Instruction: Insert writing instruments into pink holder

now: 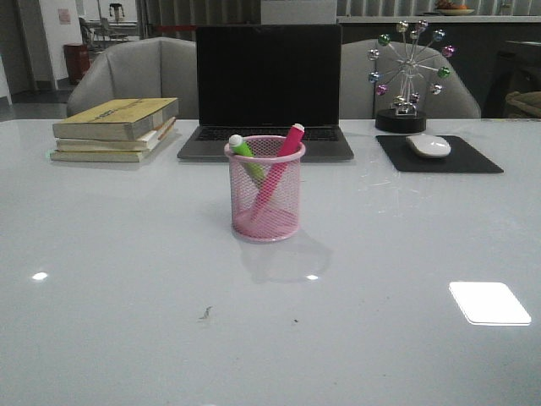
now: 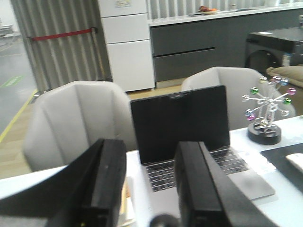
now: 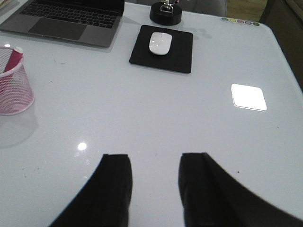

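While the front view shows neither arm, each wrist view shows its own fingers: the left gripper (image 2: pixel 154 189) is parted with nothing between its fingers, lifted and facing the laptop (image 2: pixel 189 137), and the right gripper (image 3: pixel 155 187) is likewise spread and empty above bare tabletop. Only the front view shows both markers; the green highlighter (image 1: pixel 247 159) and the pink highlighter (image 1: pixel 277 169) stand crossed inside the pink holder (image 1: pixel 265 207), caps up, at the centre of the frame. From the right wrist view the holder sits at the left edge and only the pink marker's cap is clear.

The white glossy table (image 1: pixel 127 279) mirrors ceiling lights as bright patches. Behind it stand two grey chairs (image 2: pixel 75 123), and the left wrist view adds a white cabinet (image 2: pixel 127 42) and a dark counter at the upper part of the frame.

At the back left lies a stack of books (image 1: pixel 114 128). At the right a white mouse (image 1: pixel 428 145) rests on a black mouse pad (image 1: pixel 439 155), with a ball-wheel desk ornament (image 1: pixel 410 76) just behind it. Nothing stands close to the holder.
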Tool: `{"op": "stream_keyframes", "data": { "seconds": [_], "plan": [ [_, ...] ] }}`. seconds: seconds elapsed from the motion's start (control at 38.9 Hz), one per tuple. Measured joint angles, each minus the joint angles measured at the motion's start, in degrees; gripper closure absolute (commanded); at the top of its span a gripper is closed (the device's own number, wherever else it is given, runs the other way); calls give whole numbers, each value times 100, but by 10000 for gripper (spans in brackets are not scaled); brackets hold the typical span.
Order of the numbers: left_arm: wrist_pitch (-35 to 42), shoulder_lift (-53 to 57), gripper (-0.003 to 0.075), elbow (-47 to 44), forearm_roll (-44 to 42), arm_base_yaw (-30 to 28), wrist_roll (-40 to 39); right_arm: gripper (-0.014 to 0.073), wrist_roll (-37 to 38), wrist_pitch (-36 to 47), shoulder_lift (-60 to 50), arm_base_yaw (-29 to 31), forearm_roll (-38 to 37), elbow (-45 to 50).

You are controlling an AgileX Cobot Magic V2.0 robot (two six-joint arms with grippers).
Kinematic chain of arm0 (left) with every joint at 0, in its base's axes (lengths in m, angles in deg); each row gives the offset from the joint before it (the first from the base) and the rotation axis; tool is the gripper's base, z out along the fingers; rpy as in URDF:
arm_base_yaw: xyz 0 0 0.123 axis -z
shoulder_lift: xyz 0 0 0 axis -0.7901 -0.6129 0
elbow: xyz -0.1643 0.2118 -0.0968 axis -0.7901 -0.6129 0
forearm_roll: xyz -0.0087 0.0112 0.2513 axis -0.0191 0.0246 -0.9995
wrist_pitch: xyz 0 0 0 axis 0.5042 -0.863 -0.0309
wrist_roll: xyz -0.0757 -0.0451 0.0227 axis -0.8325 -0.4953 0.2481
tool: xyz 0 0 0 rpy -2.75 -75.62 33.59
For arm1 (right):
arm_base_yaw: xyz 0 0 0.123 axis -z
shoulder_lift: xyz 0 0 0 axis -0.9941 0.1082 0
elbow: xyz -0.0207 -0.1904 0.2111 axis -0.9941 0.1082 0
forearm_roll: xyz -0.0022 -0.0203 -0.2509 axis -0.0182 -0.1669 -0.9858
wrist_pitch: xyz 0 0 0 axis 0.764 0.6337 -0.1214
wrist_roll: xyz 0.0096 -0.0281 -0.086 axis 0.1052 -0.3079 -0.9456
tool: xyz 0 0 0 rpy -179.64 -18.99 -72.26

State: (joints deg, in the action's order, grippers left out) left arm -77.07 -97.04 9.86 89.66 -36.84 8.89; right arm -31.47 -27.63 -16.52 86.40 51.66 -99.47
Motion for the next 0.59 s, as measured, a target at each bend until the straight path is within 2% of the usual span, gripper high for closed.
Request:
{"op": "stream_keyframes", "data": {
  "seconds": [0.28, 0.59],
  "plan": [
    [-1343, 1111, 390, -147, -185, -769, 0, 217, 0, 0, 0, 0, 0, 0],
    [-1412, 2703, 390, -1670, -268, -1104, 0, 217, 0, 102, 0, 0, 0, 0]
  ]
}}
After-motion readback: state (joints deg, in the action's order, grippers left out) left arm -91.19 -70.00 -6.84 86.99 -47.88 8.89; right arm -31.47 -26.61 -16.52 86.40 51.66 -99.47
